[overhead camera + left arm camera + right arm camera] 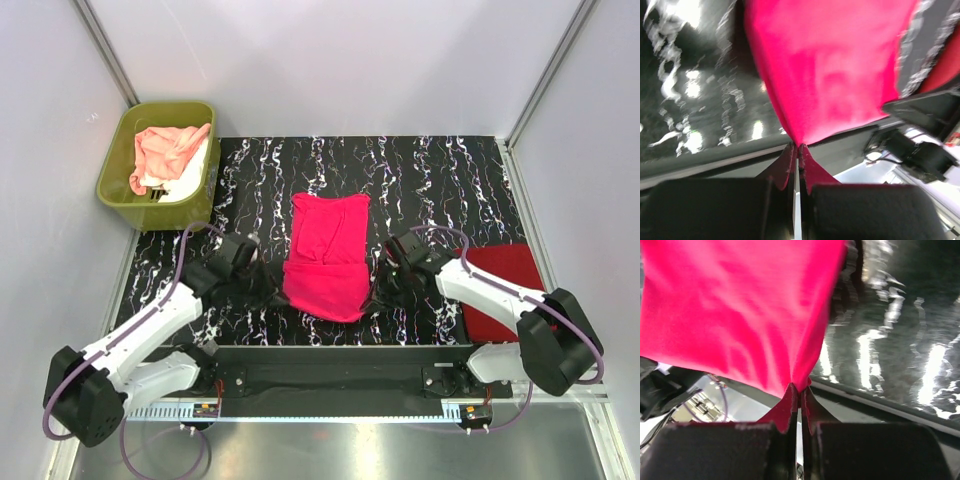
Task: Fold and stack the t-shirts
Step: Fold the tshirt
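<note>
A hot pink t-shirt (pixel 328 255) lies in the middle of the black marbled table, its near end lifted and doubled toward the far end. My left gripper (pixel 272 281) is shut on the shirt's near left corner (pixel 799 141). Across from it, my right gripper (pixel 376 280) is shut on the near right corner (pixel 799 384). Both wrist views show pink cloth (pixel 735 315) fanning out from the pinched fingertips. A darker red t-shirt (pixel 505 290) lies folded at the right edge, under the right arm. A peach-pink t-shirt (pixel 165 150) and a white one (pixel 188 178) are bunched in the tub.
An olive-green tub (pixel 160 165) stands at the far left corner, on the table. The arms' black base rail (pixel 340 365) runs along the near edge. White walls close in on the left, right and back.
</note>
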Controlling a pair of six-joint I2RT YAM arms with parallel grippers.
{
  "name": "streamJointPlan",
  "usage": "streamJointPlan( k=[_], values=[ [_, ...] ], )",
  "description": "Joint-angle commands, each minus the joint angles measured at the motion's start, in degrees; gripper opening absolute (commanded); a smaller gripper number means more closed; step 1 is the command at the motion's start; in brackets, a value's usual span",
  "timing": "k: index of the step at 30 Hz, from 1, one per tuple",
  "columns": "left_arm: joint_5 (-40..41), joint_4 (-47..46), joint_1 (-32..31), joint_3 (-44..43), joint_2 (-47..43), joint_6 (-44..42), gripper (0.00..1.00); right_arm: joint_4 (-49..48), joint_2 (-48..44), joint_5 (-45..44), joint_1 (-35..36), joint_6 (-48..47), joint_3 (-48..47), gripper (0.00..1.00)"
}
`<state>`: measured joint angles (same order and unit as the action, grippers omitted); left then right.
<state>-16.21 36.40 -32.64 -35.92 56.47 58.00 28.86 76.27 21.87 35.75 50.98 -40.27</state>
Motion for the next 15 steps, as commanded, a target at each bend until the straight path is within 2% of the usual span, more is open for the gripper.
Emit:
streamJointPlan(
  k=[1,10,15],
  values=[
    [2.58,1.57,-0.14,-8.7,2.41,-4.12,0.0,5.14,-1.48,-1.3,0.38,-2.46,-6.39,0.0],
    [4.69,2.97,1.35,-21.98,12.95,-8.16,0.0,9.01,2.47,-0.69,-5.24,-6.33,-17.02,0.0],
    [2.85,2.1,5.65,-25.86,16.56,-9.66,0.0,10.51,7.04,2.56,-9.37,-9.49,-23.35,0.0]
  ],
)
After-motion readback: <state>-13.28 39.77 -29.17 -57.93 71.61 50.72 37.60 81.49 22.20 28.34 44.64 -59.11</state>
